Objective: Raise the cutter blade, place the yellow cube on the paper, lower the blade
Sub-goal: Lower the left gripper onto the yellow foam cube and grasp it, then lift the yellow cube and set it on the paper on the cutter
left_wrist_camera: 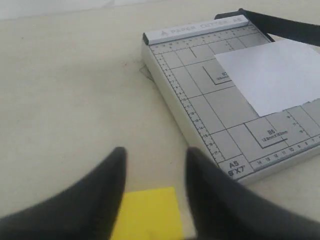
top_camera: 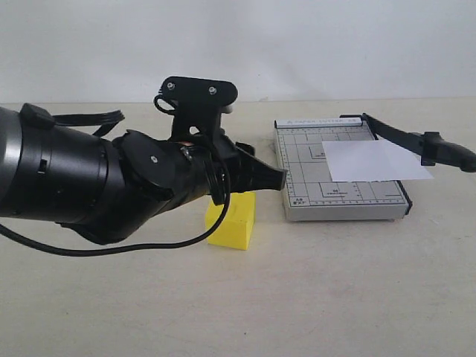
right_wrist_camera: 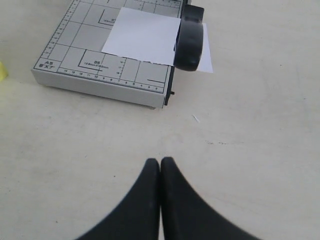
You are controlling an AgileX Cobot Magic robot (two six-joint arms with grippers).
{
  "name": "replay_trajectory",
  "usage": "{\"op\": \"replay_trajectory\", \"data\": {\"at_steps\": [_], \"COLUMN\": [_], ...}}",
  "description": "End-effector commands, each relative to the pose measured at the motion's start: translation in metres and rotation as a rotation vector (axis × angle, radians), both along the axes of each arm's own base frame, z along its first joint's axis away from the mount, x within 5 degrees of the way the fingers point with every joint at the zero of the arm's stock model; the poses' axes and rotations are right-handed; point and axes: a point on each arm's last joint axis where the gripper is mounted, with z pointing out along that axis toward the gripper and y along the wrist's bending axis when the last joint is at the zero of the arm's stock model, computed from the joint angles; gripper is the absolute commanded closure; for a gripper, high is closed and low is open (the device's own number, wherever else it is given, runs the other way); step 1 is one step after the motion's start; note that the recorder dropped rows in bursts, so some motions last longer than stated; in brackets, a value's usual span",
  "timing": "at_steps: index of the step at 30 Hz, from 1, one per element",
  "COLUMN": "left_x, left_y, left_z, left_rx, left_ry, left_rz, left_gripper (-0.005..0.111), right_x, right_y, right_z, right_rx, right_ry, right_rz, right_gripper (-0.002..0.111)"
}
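The yellow cube (top_camera: 232,219) sits on the table just left of the grey gridded board (top_camera: 305,160). My left gripper (top_camera: 274,177) hovers over the cube, open, a finger on either side of it in the left wrist view (left_wrist_camera: 156,152), where the cube (left_wrist_camera: 147,212) shows low between them. The white paper (top_camera: 372,160) lies on the board's right half and overhangs its right edge. The cutter blade (top_camera: 405,136) stands raised at a slant, its handle out to the right. My right gripper (right_wrist_camera: 160,161) is shut on nothing above bare table, short of the blade's handle (right_wrist_camera: 190,45).
The left arm's black body (top_camera: 89,178) and its cable fill the left of the exterior view. The board (right_wrist_camera: 75,45) rests on a beige table (top_camera: 335,297). The right arm does not show in the exterior view.
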Motion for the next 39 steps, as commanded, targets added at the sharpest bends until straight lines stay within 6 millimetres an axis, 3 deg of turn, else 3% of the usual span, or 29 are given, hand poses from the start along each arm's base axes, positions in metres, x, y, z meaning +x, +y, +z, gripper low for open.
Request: {"op": "replay_trajectory", "data": {"at_steps": [1, 2, 9, 19, 29, 32, 36, 38, 39], "left_x": [-0.002, -0.002, -0.004, -0.001, 0.000, 0.001, 0.000, 0.001, 0.001], "left_y": [0.000, 0.000, -0.001, -0.004, -0.006, -0.005, -0.006, -0.005, -0.005], "left_z": [0.002, 0.001, -0.008, -0.053, -0.073, -0.073, -0.074, -0.074, -0.073], "left_rx": [-0.038, -0.059, -0.096, 0.019, 0.083, 0.085, 0.078, 0.069, 0.068], "left_ry": [0.017, 0.039, 0.118, 0.182, 0.187, 0.182, 0.204, 0.219, 0.218], "left_rz": [0.014, 0.037, 0.071, 0.068, 0.039, 0.043, 0.030, 0.030, 0.031], "left_gripper": [0.012, -0.003, -0.002, -0.002, 0.000, 0.018, 0.068, 0.100, 0.101], "right_x": [0.000, 0.000, 0.000, 0.000, 0.000, 0.000, 0.000, 0.000, 0.000], "right_y": [0.000, 0.000, 0.000, 0.000, 0.000, 0.000, 0.000, 0.000, 0.000], "right_z": [-0.001, -0.001, -0.001, -0.001, -0.001, -0.001, -0.001, -0.001, -0.001], "right_rx": [0.003, 0.003, 0.005, 0.005, 0.005, 0.005, 0.005, 0.005, 0.008], "right_ry": [-0.004, -0.004, -0.004, -0.004, -0.008, -0.008, -0.008, -0.008, -0.007], "right_rz": [-0.002, -0.002, -0.003, -0.003, -0.003, -0.003, -0.003, -0.003, -0.003], "right_gripper": [0.108, 0.108, 0.108, 0.108, 0.108, 0.108, 0.108, 0.108, 0.108]}}
